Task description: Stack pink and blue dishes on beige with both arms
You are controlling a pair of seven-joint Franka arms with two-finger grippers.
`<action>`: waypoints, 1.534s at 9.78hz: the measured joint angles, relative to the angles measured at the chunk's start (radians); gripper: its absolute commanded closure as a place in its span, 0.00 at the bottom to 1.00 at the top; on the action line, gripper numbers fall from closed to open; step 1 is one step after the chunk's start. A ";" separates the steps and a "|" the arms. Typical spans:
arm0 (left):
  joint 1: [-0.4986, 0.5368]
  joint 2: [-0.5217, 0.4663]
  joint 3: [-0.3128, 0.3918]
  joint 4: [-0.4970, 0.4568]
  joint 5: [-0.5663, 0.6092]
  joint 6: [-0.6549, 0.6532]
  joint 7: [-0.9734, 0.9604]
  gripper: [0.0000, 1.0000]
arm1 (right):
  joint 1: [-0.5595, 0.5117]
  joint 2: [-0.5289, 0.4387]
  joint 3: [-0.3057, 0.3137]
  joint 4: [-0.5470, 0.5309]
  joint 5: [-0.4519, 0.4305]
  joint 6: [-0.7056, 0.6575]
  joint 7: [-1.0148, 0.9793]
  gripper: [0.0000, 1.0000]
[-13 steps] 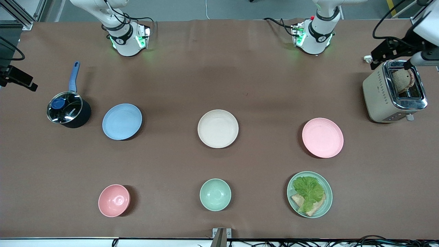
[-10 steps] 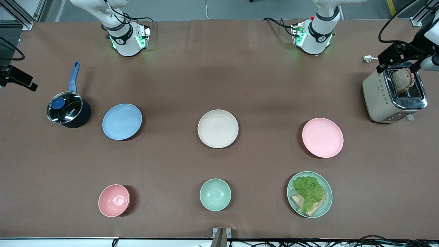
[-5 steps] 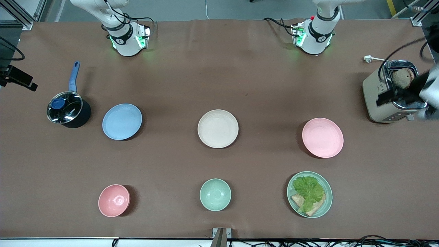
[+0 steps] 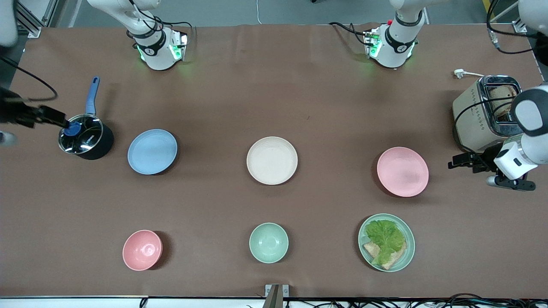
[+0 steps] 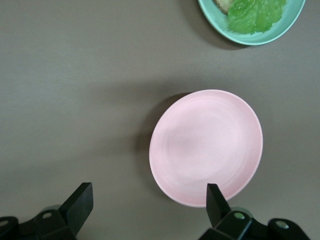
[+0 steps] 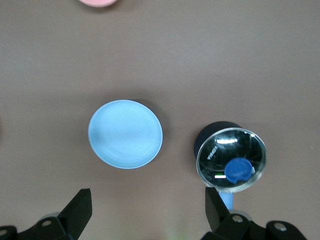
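The pale pink plate (image 4: 402, 171) lies toward the left arm's end of the table. The beige plate (image 4: 272, 160) lies mid-table, and the light blue plate (image 4: 152, 151) toward the right arm's end. All three are bare and flat. My left gripper (image 4: 461, 161) hangs open in the air between the pink plate and the toaster. In the left wrist view the pink plate (image 5: 206, 147) reaches one finger of the left gripper (image 5: 148, 205). My right gripper (image 4: 53, 116) hangs open above the pot's edge. The blue plate (image 6: 125, 133) lies ahead of the right gripper (image 6: 147, 207).
A beige toaster (image 4: 475, 115) with bread stands at the left arm's end. A lidded black pot (image 4: 85, 139) with a blue handle sits beside the blue plate. Nearer the camera are a pink bowl (image 4: 142, 250), a green bowl (image 4: 269, 242) and a mint plate (image 4: 406, 252) of lettuce and bread.
The left gripper has swung from over the toaster to beside the pink plate. The right gripper has come down a little, nearly straight. No plate has moved.
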 measured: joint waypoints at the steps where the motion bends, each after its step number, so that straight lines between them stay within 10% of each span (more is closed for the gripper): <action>1: 0.018 0.055 0.000 -0.001 -0.073 0.024 0.079 0.01 | -0.001 0.015 -0.020 -0.101 0.025 0.110 -0.069 0.00; 5: 0.023 0.211 -0.001 0.002 -0.223 0.042 0.264 0.32 | -0.004 0.130 -0.046 -0.343 0.143 0.466 -0.284 0.00; 9: 0.023 0.254 -0.004 0.021 -0.229 0.045 0.277 0.99 | -0.008 0.289 -0.051 -0.404 0.387 0.671 -0.579 0.00; 15: -0.019 0.185 -0.034 0.095 -0.208 0.002 0.201 1.00 | -0.009 0.324 -0.050 -0.479 0.427 0.813 -0.695 0.21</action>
